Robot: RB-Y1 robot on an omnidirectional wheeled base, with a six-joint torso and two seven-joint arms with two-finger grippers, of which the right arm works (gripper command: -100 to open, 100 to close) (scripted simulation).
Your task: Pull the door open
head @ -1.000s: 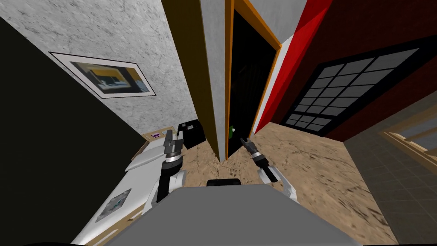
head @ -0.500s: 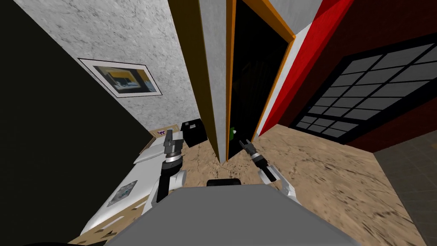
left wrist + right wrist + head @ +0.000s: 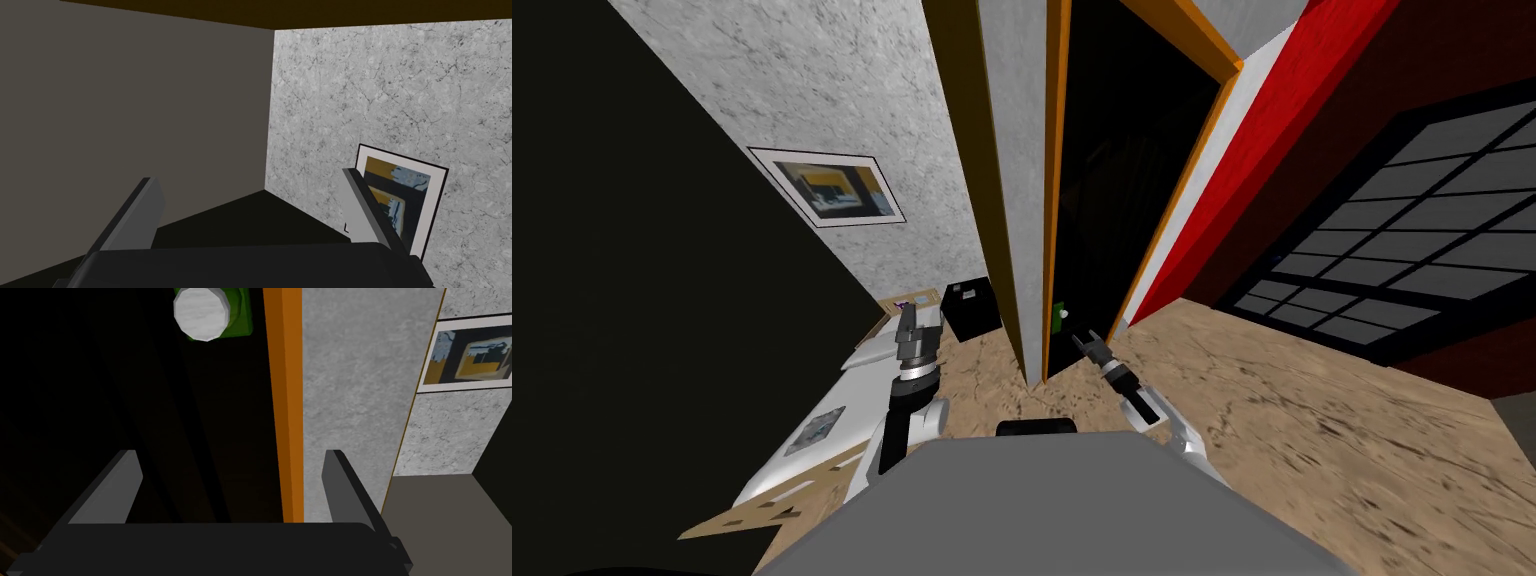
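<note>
Door: very dark, near-black panel with faint vertical grooves, standing upright in an orange frame. Knob: round, light grey, on a green plate, just beside the frame's edge.

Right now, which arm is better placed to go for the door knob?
Right. The right claw is open and faces the dark door, with the round knob ahead of its fingers. The left claw, open too, is off to the door's left, turned away from it.

The right gripper hovers just beside the pale knob on the dark door, set in an orange frame; the left gripper is raised near a black box.
</note>
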